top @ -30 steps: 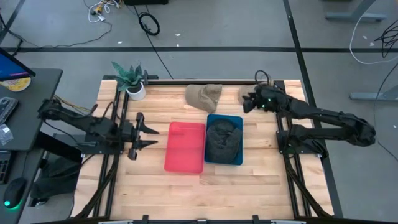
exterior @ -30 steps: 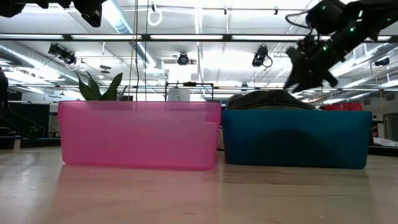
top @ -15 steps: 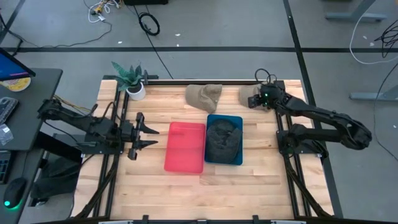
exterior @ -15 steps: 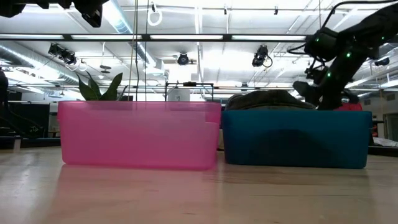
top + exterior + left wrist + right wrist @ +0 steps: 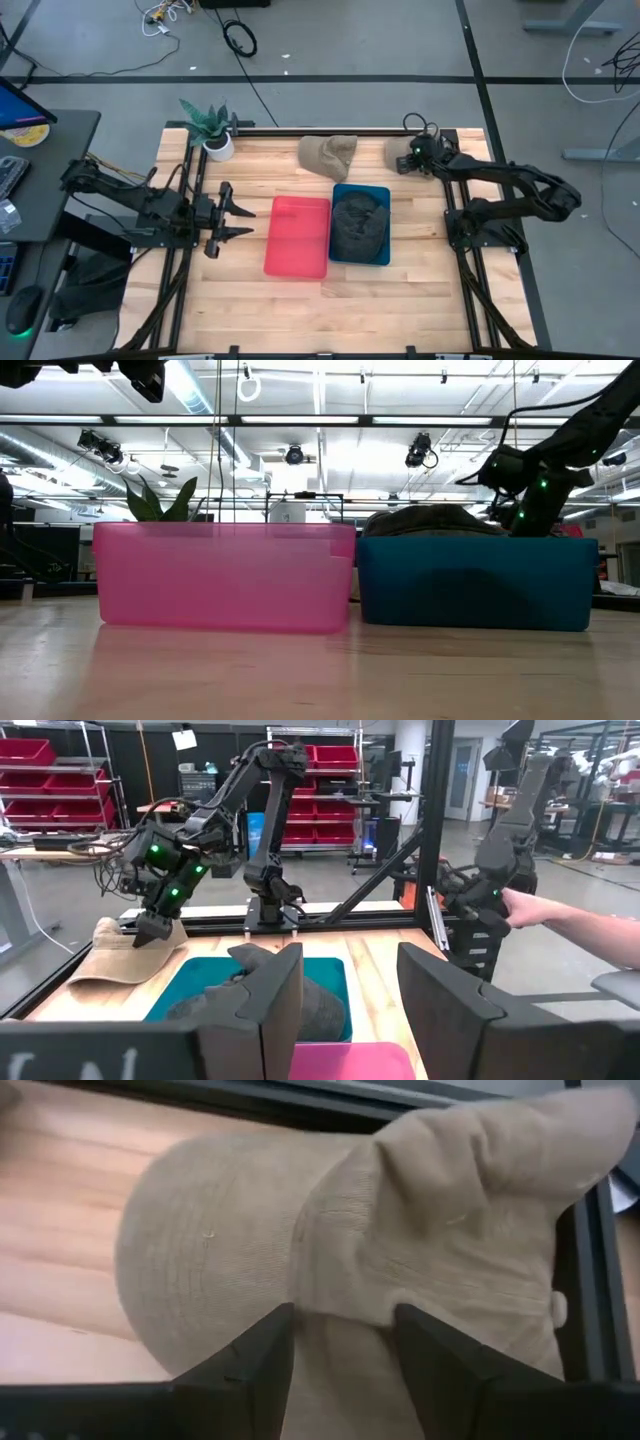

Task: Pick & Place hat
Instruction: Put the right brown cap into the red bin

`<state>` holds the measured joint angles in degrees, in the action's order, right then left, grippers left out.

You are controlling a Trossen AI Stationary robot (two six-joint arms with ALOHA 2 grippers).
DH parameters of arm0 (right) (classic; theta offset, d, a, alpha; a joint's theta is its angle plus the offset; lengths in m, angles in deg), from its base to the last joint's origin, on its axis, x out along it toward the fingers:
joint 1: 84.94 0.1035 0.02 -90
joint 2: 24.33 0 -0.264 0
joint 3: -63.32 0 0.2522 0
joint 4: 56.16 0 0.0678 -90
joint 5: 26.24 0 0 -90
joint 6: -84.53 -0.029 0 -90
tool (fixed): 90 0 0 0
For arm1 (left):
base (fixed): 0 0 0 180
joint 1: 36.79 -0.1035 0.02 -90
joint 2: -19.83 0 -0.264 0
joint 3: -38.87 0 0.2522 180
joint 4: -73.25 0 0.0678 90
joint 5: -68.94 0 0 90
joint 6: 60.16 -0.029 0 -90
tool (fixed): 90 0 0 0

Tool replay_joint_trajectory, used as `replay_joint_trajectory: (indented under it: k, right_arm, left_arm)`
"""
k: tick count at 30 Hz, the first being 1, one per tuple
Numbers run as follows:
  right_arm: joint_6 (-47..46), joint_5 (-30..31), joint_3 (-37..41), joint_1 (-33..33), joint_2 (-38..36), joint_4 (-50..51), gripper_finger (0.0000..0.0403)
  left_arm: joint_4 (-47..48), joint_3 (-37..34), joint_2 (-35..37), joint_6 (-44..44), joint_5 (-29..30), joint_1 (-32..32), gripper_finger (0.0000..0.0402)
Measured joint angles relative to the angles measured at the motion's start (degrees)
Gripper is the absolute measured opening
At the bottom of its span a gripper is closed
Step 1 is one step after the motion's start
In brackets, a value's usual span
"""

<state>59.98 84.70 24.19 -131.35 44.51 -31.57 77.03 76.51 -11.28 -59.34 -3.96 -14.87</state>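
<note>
We see the right gripper [image 5: 411, 160] lowered onto a tan cap [image 5: 398, 153] at the far right corner of the wooden surface [image 5: 300, 300]. In the right wrist view its two dark fingers [image 5: 250, 1365] stand parted over the tan cloth, with the cap's crown [image 5: 430, 1250] filling the gap between them; we cannot tell whether they are pressing the fabric yet.

A second tan cap [image 5: 328, 153] lies on the surface at the far edge, just beyond the blue bin [image 5: 379, 258]. A dark hat [image 5: 359, 224] sits inside that blue bin, and the pink bin [image 5: 298, 236] stands touching it on the left side.

The left gripper [image 5: 240, 218] waits above the surface left of the pink bin, its fingers [image 5: 275, 1005] partly open and holding nothing.

A small potted plant [image 5: 211, 129] stands at the far left corner. In the left wrist view a person's arm [image 5: 570, 920] reaches in beyond the surface.
</note>
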Motion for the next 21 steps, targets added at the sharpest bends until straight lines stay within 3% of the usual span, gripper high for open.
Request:
replay_joint_trajectory:
  k: [6, 8, 11, 16, 21]
  right_arm:
    - [2.8, 1.8, 0.0, 1.1, 2.6, -0.9, 0.0164]
    - [5.3, 1.3, 0.0, 1.3, 2.4, -0.4, 0.0121]
    - [8.0, -0.4, 0.0, 1.5, 1.8, 1.0, 0.0025]
    - [7.7, -0.6, 0.0, 3.3, -1.0, 3.0, 0.0006]
    - [9.0, -1.9, -0.3, 7.7, -8.6, 2.9, 0.0003]
  left_arm:
    - [0.0, 0.0, 0.0, 0.0, 0.9, 0.0, 0.0169]
    - [0.0, 0.0, 0.0, -0.1, 1.7, 0.0, 0.0169]
    - [-0.1, 0.0, 0.0, -0.1, 3.9, 0.0, 0.0169]
    - [-0.7, 0.1, 0.0, -0.2, 6.2, 0.0, 0.0169]
    - [-1.6, 0.1, 0.0, -0.2, 6.2, 0.0, 0.0169]
